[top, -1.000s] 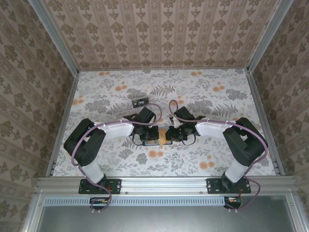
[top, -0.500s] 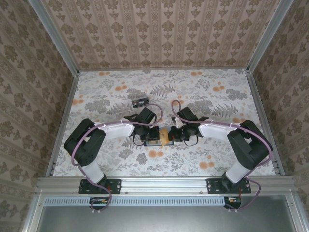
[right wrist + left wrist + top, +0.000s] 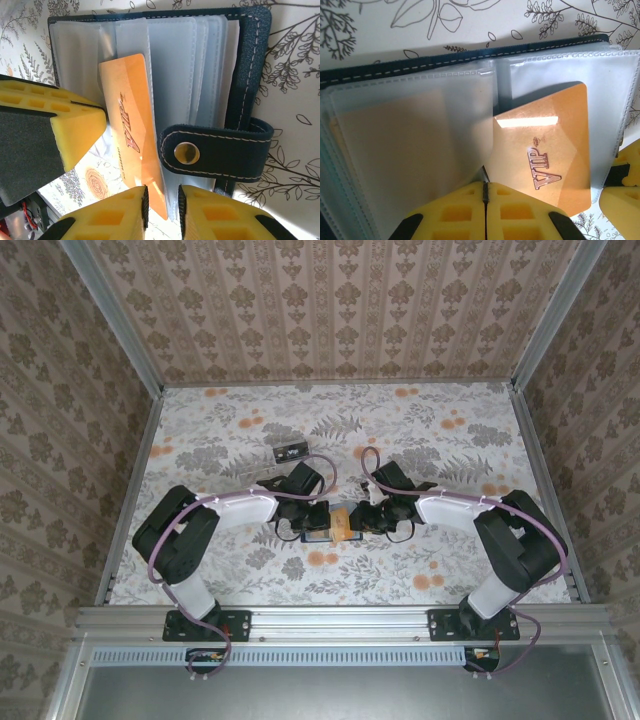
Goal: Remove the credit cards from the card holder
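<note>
Credit card (image 3: 130,135), orange-tan, VIP-embossed, navy card holder (image 3: 248,65)

Both arms reach inward; left gripper (image 3: 484,189) closed, right gripper (image 3: 162,194) slightly parted.

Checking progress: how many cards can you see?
2: an orange VIP card half out of its sleeve, a tan one inside the neighbouring frosted sleeve. More may be hidden.
</note>
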Robot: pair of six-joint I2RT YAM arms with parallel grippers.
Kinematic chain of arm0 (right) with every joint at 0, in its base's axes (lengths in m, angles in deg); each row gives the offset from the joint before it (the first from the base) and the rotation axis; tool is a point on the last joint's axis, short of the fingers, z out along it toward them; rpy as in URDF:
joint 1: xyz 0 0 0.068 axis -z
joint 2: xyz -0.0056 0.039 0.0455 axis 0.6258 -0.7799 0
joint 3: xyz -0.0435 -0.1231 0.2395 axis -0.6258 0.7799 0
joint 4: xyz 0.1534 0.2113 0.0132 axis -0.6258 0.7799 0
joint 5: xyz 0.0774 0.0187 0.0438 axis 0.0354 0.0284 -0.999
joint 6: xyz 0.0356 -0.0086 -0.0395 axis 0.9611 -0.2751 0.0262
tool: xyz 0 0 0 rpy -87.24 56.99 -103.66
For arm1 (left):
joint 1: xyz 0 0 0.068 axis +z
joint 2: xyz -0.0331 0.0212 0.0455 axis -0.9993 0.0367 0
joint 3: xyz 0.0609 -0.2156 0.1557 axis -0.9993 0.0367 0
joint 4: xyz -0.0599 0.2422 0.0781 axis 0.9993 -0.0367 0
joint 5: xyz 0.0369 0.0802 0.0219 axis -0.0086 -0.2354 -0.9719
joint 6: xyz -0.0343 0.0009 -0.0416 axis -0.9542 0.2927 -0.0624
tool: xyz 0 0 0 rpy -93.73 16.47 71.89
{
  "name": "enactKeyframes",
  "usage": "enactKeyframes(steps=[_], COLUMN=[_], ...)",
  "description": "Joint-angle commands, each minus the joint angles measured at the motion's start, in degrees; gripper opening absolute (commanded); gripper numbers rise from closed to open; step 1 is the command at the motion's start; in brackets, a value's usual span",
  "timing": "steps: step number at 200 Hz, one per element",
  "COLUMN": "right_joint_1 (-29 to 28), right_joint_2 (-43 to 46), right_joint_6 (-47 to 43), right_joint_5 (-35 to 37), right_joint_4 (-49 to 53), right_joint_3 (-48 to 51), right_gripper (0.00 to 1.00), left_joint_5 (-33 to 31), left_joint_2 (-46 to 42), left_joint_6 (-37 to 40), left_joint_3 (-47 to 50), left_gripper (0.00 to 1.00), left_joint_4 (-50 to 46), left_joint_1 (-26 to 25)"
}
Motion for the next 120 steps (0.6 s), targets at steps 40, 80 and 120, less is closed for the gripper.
enactKeyframes(steps=[40,80,120], right_joint_1=[-0.9,-1.6,-3.0], right_joint_2=[3.0,4.6,-0.2], right_joint_6=[-1.9,-3.2,-3.5], right_joint_5=[4.1,6.2,2.2], right_joint_4=[5.5,6.2,4.1], right_joint_3=[-2.1,-3.4,-5.4], right_gripper=[0.34,0.36,0.34], left_joint_5=[-0.4,-0.5,-0.4], left_joint_2=[2.0,1.9,2.0], left_joint_6=[0.6,0.7,0.9], left_joint_3=[0.1,0.1,-0.2], left_gripper=[0.07,0.07,0.07], left_joint_4=[-2.1,-2.5,-2.6], left_joint_1=[-0.2,-0.1,-0.2])
